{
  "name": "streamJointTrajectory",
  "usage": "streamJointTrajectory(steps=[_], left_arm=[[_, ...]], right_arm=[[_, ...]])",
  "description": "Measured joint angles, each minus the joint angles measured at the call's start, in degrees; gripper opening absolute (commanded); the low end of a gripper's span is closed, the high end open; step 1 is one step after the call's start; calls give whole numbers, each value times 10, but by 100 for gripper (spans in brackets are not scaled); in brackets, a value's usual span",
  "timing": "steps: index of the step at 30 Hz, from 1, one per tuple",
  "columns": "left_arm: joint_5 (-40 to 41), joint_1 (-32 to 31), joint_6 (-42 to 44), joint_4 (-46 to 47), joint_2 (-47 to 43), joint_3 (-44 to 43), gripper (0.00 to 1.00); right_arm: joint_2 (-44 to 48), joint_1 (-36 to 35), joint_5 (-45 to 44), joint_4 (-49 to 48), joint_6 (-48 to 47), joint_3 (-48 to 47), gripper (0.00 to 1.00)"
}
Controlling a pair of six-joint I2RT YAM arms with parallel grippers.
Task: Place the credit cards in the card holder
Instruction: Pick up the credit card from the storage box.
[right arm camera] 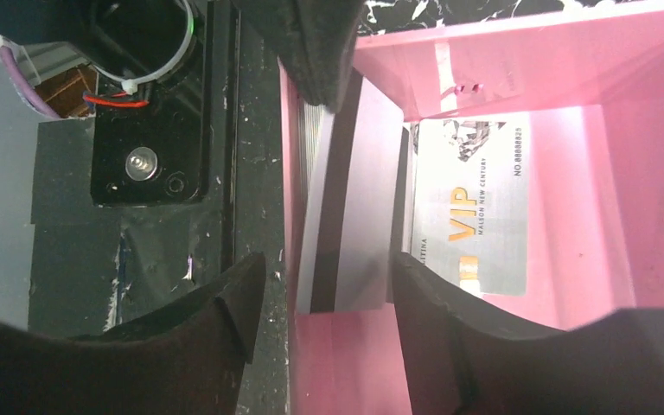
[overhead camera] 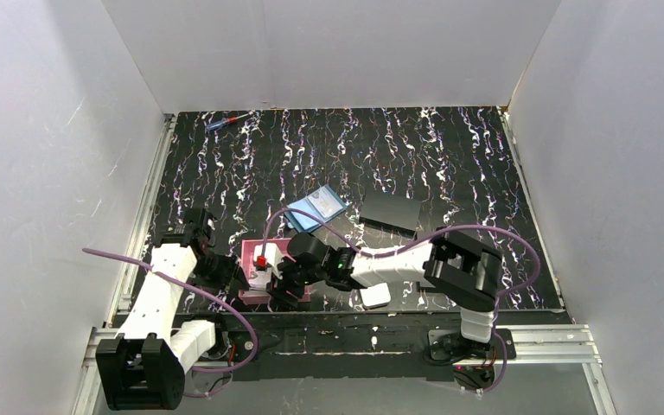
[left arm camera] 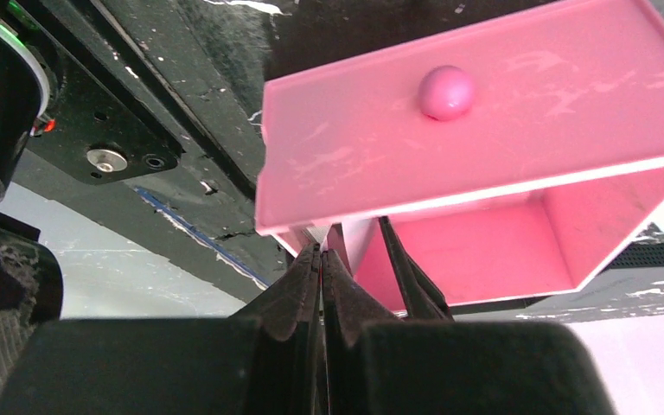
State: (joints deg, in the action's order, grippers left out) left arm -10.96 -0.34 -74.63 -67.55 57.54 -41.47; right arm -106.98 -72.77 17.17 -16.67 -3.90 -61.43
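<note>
In the pink tray [right arm camera: 640, 216] the cards [right arm camera: 350, 199] stand on edge against one wall, another flat on its floor: thin, stiff, light, slick, likely best pinched across the faces; right gripper [right arm camera: 328, 268] spread astride them, left gripper [left arm camera: 321, 255] pressed together at the tray's corner; holder [overhead camera: 320, 207] beyond the tray.

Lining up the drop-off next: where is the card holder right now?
In the top view, the card holder lies on the table near the centre, just left of a flat black rectangle and beyond the pink tray.
</note>
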Motion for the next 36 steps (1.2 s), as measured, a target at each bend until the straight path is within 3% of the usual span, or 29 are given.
streamJointTrajectory(steps=[10,20,26,33,35,36], left_arm=[[-2,0,10,-21,-4,-73,0],[-15,0,31,-35,-12,-84,0],[-20,-1,56,-30,-7,-138,0],[-33,-5,56,-28,13,-166,0],[-38,-9,54,-28,22,-169,0],[-40,-10,53,-27,24,-171,0]], right_arm=[[90,0,-34,26,-9,3,71],[90,10,-71,33,13,-12,66],[90,15,-57,25,29,-13,64],[90,11,-104,31,39,-31,45],[90,10,-134,34,37,-44,36],[89,9,-144,34,36,-49,26]])
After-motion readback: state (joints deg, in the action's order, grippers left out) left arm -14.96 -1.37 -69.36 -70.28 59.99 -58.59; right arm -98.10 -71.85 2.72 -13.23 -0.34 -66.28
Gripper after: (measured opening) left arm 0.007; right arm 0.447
